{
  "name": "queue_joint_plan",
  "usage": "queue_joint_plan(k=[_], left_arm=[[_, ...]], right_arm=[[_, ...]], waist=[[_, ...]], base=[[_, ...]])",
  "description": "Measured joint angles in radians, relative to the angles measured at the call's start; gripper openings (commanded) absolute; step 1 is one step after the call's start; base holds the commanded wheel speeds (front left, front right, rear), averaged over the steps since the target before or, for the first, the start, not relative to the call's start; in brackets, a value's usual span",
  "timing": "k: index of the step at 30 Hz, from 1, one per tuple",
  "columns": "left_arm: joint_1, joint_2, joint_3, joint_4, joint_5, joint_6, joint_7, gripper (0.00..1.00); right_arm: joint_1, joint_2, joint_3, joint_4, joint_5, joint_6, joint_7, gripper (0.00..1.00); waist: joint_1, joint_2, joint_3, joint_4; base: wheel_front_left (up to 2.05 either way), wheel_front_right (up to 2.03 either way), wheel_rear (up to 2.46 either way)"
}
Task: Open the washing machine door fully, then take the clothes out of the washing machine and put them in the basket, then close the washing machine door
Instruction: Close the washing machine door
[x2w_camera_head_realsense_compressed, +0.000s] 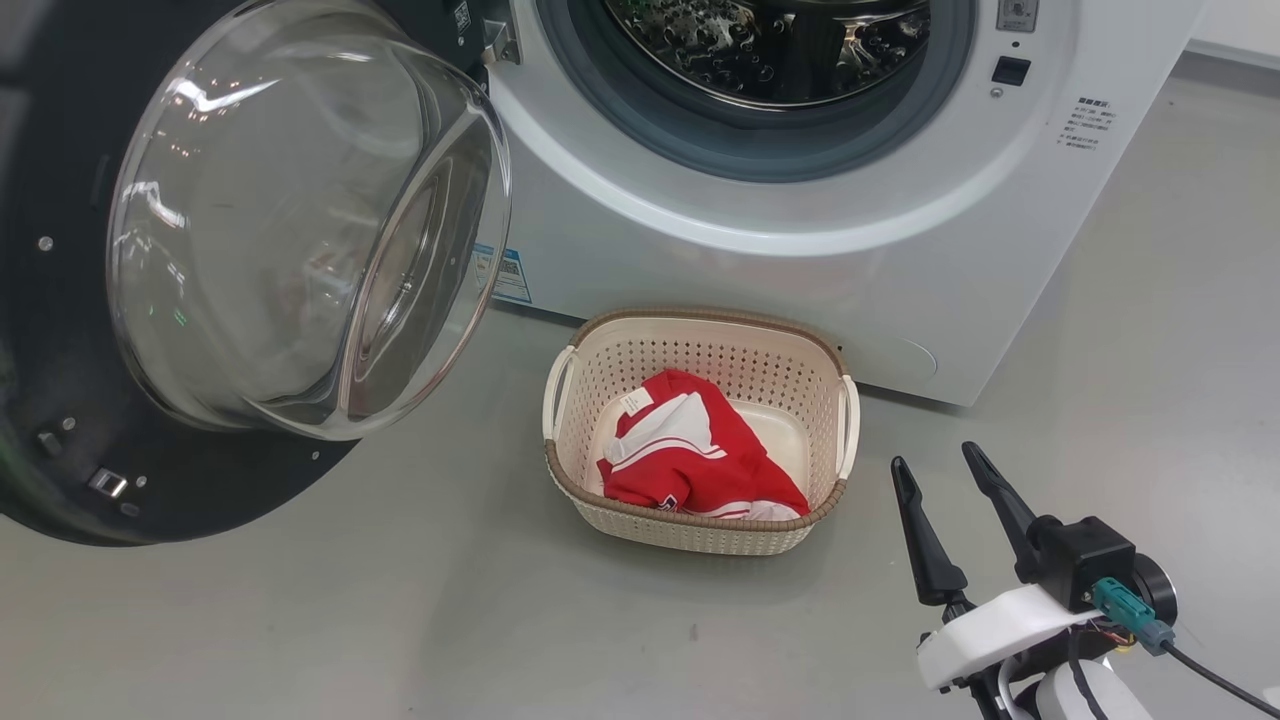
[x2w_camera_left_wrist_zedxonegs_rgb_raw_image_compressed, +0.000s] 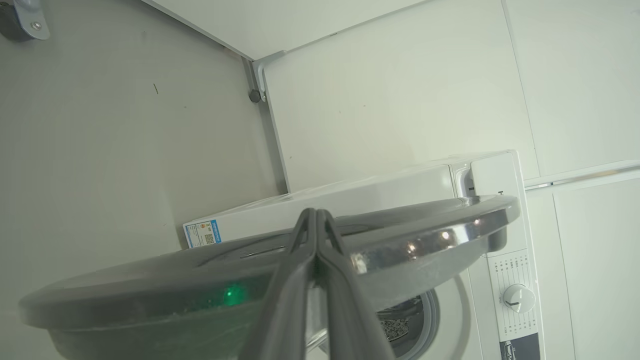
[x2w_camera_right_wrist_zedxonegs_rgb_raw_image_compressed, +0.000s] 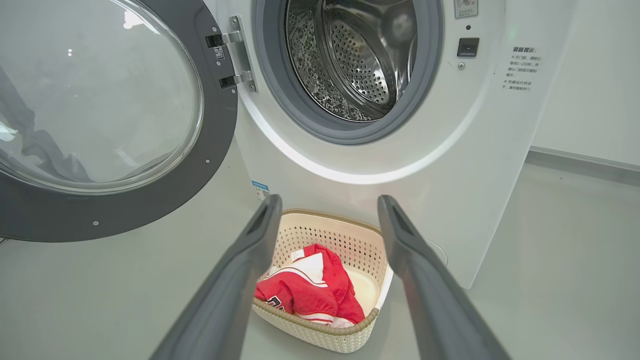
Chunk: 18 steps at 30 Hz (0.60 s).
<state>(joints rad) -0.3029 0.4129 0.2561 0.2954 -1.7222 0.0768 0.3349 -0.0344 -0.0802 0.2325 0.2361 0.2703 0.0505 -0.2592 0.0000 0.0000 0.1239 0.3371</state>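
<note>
The washing machine (x2w_camera_head_realsense_compressed: 900, 250) stands with its door (x2w_camera_head_realsense_compressed: 300, 220) swung wide to the left, glass bowl facing me. Its steel drum (x2w_camera_right_wrist_zedxonegs_rgb_raw_image_compressed: 350, 60) shows no fabric inside. The cream basket (x2w_camera_head_realsense_compressed: 700, 322) sits on the floor just before the machine, and the red clothes (x2w_camera_head_realsense_compressed: 700, 460) with white trim lie in it. My right gripper (x2w_camera_head_realsense_compressed: 935, 458) hovers open and empty to the right of the basket; in the right wrist view the right gripper (x2w_camera_right_wrist_zedxonegs_rgb_raw_image_compressed: 330, 200) frames the basket (x2w_camera_right_wrist_zedxonegs_rgb_raw_image_compressed: 325, 335) and the clothes (x2w_camera_right_wrist_zedxonegs_rgb_raw_image_compressed: 305, 290). My left gripper (x2w_camera_left_wrist_zedxonegs_rgb_raw_image_compressed: 315, 212) is shut and empty, lying against the door's (x2w_camera_left_wrist_zedxonegs_rgb_raw_image_compressed: 425, 240) outer face near its rim.
Grey floor (x2w_camera_head_realsense_compressed: 400, 620) spreads around the basket. A white wall (x2w_camera_right_wrist_zedxonegs_rgb_raw_image_compressed: 590, 75) rises to the machine's right. A small blue sticker (x2w_camera_head_realsense_compressed: 512, 278) sits low on the machine's front. A caster (x2w_camera_left_wrist_zedxonegs_rgb_raw_image_compressed: 22, 20) shows at the left wrist view's top corner.
</note>
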Motion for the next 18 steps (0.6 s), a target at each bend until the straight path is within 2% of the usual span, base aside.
queue_joint_plan(k=[18], left_arm=[[-0.005, -0.012, -0.041, -0.005, -0.081, -0.078, 0.15, 0.0]], right_arm=[[-0.008, -0.002, 0.0, 0.002, 0.0, 0.0, 0.0, 1.0]], waist=[[0.0, 0.0, -0.007, -0.004]], base=[[0.0, 0.0, 0.0]])
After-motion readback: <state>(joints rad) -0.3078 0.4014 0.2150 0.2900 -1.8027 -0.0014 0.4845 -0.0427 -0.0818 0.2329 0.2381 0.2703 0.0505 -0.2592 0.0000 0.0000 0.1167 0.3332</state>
